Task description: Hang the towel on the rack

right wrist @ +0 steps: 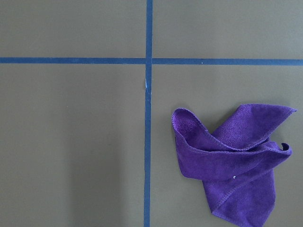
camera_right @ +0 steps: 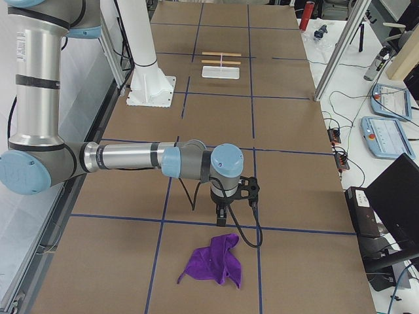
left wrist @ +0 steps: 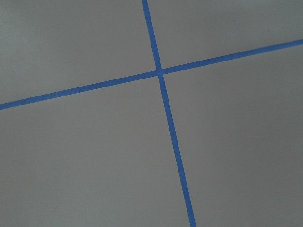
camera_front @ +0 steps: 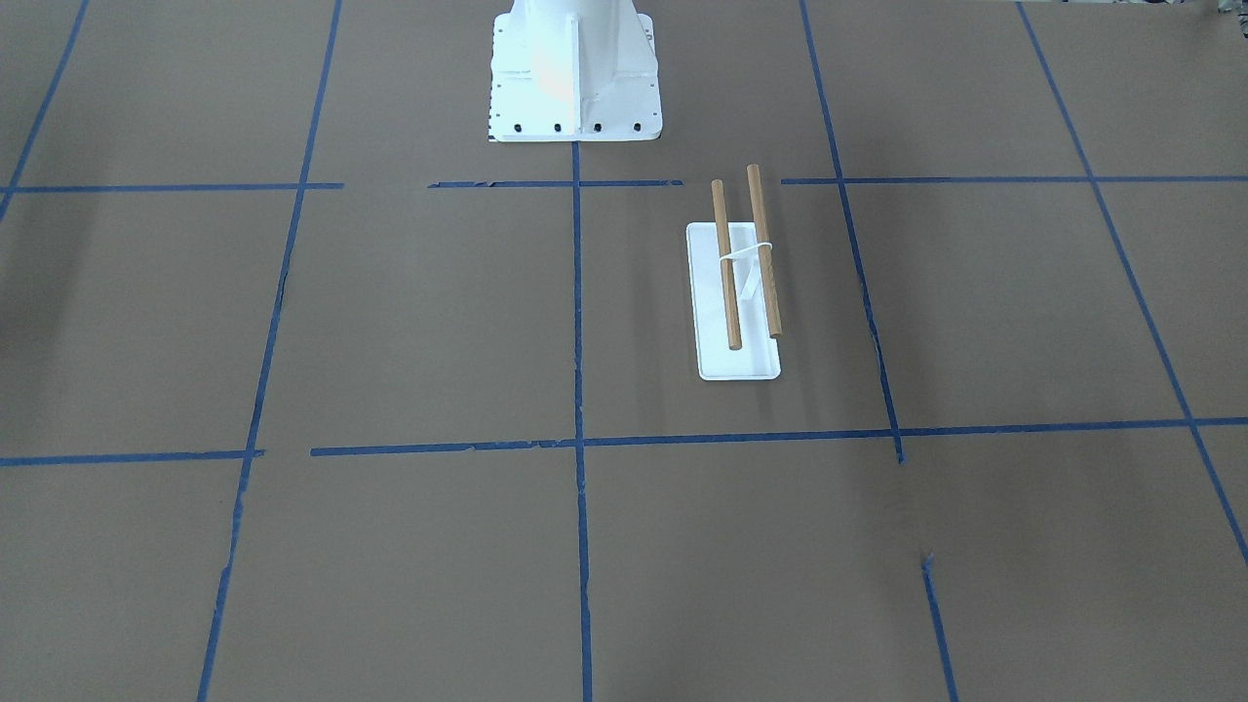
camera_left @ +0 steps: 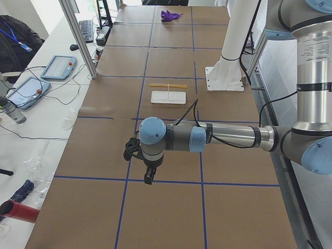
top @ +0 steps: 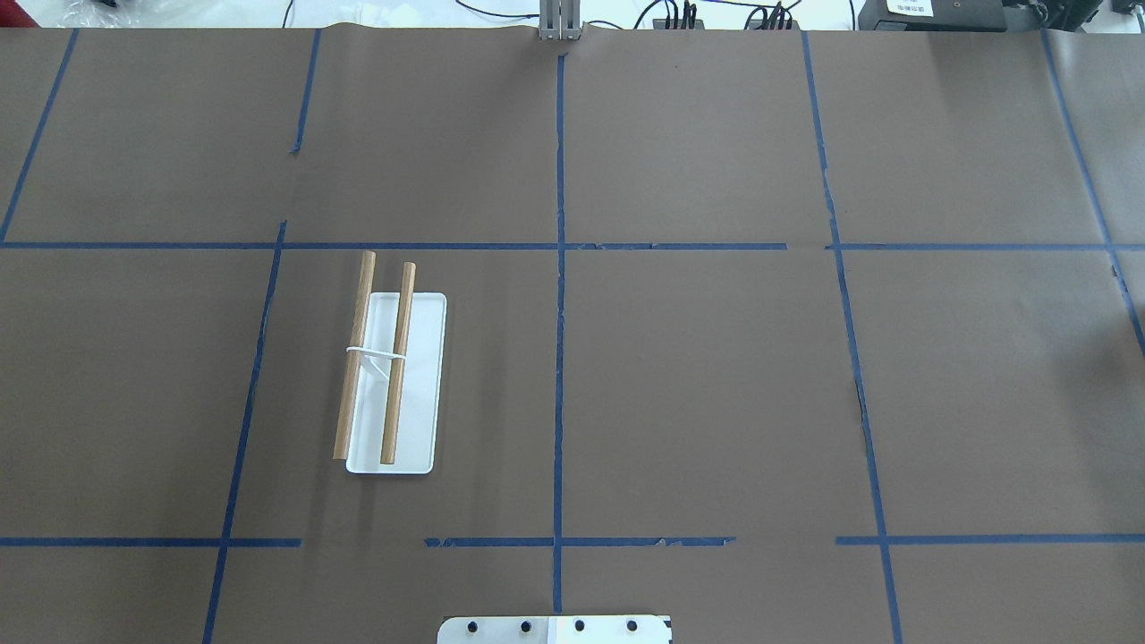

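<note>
The rack [top: 419, 376], a white base with two parallel wooden rods, stands on the table on my left side; it also shows in the front view [camera_front: 738, 361] and both side views [camera_left: 168, 97] [camera_right: 221, 72]. The purple towel [camera_right: 213, 265] lies crumpled on the table at my far right end, and shows in the right wrist view [right wrist: 232, 161] and far off in the left side view [camera_left: 171, 15]. My right gripper [camera_right: 222, 219] hangs just above and beside the towel; I cannot tell if it is open. My left gripper [camera_left: 149, 179] hangs over bare table far from the rack; I cannot tell its state.
The white robot pedestal [camera_front: 575, 73] stands near the rack. Blue tape lines [top: 559, 295] grid the brown table. Aluminium posts [camera_left: 78, 36] stand at the operators' edge, with tablets [camera_left: 57, 67] and cables on the side desk.
</note>
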`<state>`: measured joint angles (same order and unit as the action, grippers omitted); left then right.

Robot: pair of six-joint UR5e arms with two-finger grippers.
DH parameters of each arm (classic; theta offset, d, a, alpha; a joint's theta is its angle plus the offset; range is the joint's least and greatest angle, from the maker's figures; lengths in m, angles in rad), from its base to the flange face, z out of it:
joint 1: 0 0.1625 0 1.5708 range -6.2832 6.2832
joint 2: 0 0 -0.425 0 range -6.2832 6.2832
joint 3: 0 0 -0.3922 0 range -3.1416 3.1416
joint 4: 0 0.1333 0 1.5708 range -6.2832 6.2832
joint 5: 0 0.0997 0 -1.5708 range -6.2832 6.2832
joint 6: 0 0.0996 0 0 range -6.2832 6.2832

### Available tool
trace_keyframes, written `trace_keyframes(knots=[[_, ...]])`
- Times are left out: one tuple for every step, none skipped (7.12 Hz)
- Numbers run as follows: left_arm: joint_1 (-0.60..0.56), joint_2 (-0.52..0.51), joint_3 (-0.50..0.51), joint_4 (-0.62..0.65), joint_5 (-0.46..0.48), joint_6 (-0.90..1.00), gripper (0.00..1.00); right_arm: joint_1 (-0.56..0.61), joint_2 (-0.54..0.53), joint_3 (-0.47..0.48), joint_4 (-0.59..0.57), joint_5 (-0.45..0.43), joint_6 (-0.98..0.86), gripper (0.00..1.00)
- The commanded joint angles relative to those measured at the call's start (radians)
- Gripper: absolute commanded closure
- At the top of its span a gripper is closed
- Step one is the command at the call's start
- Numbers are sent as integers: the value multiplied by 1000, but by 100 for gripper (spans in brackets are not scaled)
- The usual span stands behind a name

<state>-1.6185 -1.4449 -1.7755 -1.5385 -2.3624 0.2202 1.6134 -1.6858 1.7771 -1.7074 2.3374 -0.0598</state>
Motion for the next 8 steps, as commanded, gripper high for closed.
trace_keyframes(knots=[[0, -2, -10, 0, 2, 5, 0, 0, 0, -1, 2, -4, 0, 0], [-3, -2, -13, 0, 3, 5, 0, -1, -2, 11, 2, -7, 9, 0], [0, -2, -21, -2, 5, 5, 0, -1, 0, 22, 3, -7, 18, 0], [0, -6, -34, -2, 5, -1, 0, -3, -2, 30, 9, 2, 21, 0], [0, -17, -39, -6, -4, -2, 0, -3, -11, 85, 14, 10, 23, 0], [2, -40, -42, -9, -5, 1, 0, -9, -12, 105, 15, 17, 14, 0], [0, -43, -42, -9, -5, 1, 0, -23, -12, 132, 15, 17, 17, 0], [3, -46, -39, -23, -5, 2, 0, -56, -6, 156, 15, 14, 8, 0]])
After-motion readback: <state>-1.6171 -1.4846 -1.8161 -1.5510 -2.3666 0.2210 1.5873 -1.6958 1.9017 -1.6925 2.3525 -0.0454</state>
